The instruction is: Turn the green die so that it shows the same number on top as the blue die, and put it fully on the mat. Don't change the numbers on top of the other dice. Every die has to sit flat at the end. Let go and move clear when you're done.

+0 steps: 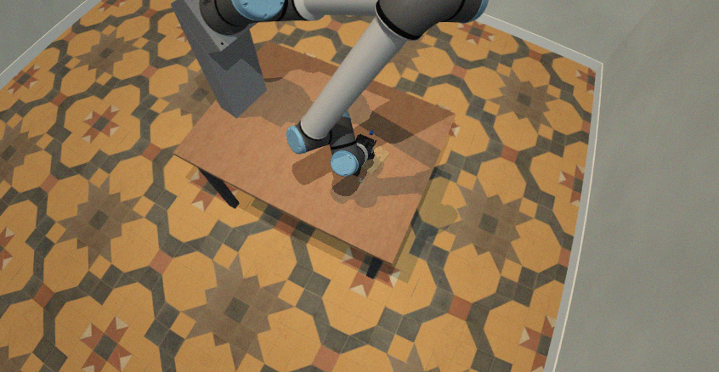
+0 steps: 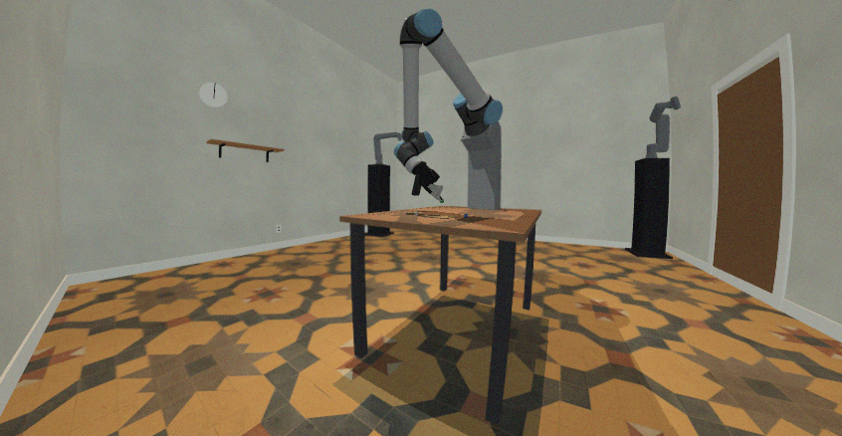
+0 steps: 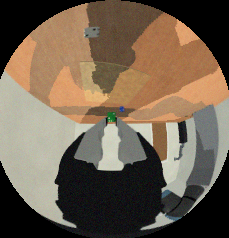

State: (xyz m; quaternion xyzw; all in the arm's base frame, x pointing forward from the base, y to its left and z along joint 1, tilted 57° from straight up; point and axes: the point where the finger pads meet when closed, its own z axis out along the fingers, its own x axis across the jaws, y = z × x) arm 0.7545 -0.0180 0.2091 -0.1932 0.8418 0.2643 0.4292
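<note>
Above the wooden surface [image 1: 261, 168], jaws clamp the green die [image 3: 111, 117] mid-turn; next, lower it flat onto the mat [image 3: 127, 82].

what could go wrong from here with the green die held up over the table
The gripper pinches the green die only at its fingertips, tilted above the table; it may slip and land on a wrong face. The blue die sits close to the mat, so the descent might nudge it.
</note>
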